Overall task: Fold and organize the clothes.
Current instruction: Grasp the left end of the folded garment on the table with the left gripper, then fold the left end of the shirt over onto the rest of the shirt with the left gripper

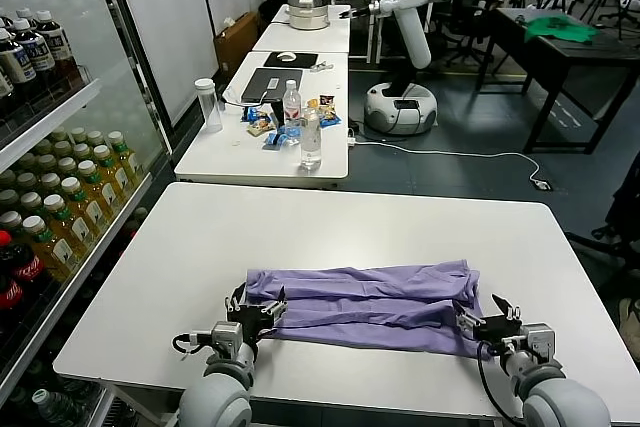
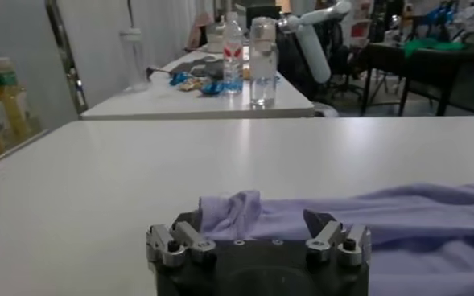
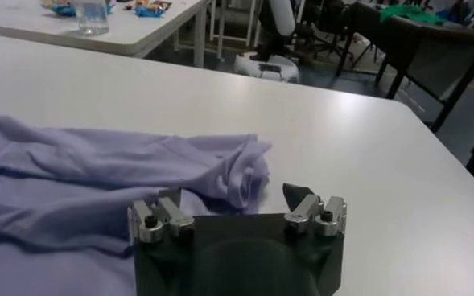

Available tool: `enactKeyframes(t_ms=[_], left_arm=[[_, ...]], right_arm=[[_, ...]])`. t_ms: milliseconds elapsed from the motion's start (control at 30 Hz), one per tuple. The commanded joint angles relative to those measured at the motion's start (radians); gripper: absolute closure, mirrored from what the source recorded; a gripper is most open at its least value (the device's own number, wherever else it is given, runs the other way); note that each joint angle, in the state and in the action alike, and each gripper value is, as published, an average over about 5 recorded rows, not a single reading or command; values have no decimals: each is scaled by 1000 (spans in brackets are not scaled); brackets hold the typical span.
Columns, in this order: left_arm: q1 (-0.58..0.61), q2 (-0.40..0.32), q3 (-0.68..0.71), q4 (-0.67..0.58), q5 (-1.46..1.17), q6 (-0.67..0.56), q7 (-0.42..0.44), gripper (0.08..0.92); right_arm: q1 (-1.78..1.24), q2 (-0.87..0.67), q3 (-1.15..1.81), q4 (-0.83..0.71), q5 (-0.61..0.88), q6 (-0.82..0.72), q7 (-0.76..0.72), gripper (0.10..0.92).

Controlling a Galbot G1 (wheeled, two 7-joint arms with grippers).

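Head view shows the lavender T-shirt lying as a long, rumpled band on the white table, close to the near edge and stretching from left of centre toward the near right corner. My worry is the thin fabric: with each gripper at one end, an uneven lift or pull would likely let the loose layers slide apart and undo the band, and a shallow bite on only the top layer could slip free. A drag toward the near edge might also carry the cloth off the worktop.

At the shirt's left end sits the left gripper, its fingers spread apart in the left wrist view, with a bunched fold of fabric lying between them but not pinched. At the right end, the right gripper is likewise spread; the crumpled corner lies just ahead of its fingers, gripped by neither.
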Motion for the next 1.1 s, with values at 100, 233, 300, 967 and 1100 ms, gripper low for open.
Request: enactKeyframes(t_ms=[100,233,300,967,1100], left_arm=[[17,-89,2,107,101,-37,-33,177],[11,-94,0,131,106,-50,-35,206],[9,-96,-1,136,107,-53,-36,246],[-23,40,-103,148,-2,-92,7,822],[-41,128,-191,109,-57,-94,37,869]], right_arm=[[-47,19,12,20,-17,4,-1,203],[-46,18,12,18,-16,6,-2,203],[-46,18,12,17,-16,6,-2,203],[-42,23,13,23,-15,6,1,203],[-42,21,15,27,-14,6,2,203]])
